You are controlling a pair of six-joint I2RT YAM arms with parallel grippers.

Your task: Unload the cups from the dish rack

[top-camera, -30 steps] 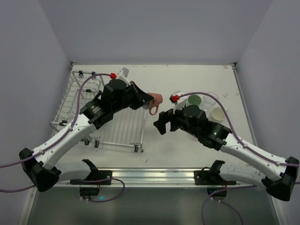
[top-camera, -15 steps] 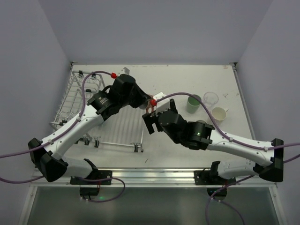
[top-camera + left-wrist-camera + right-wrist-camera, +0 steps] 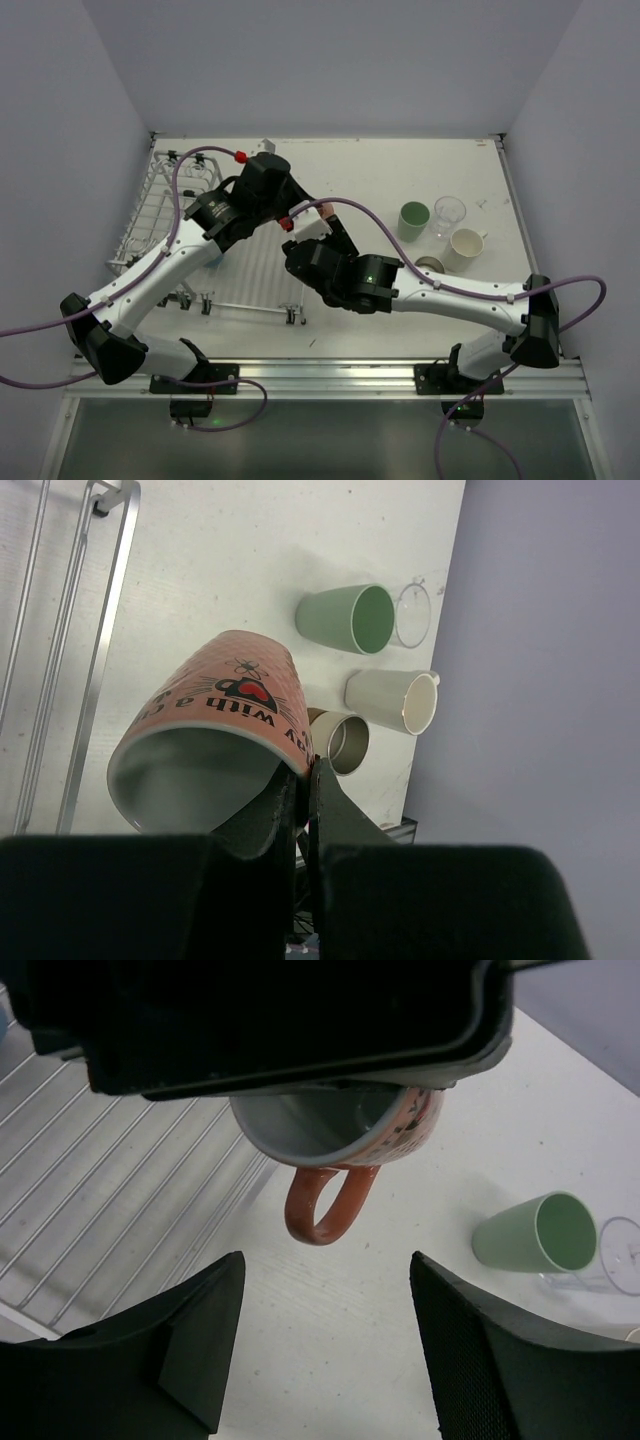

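My left gripper pinches the rim of the orange mug (red heart printed on it) just past the dish rack, my right gripper gaping wide at its handle.

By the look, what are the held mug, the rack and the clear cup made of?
Mug: likely glazed ceramic, thick rim, glossy print.
Rack: metal wire, shiny silver.
Clear cup: see-through, glass or plastic; can't tell.

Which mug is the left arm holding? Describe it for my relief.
Just right of the dish rack, the left gripper pinches a mug by its rim, above the table. It is salmon pink with black lettering and a red heart; the four cups on the table are plain.
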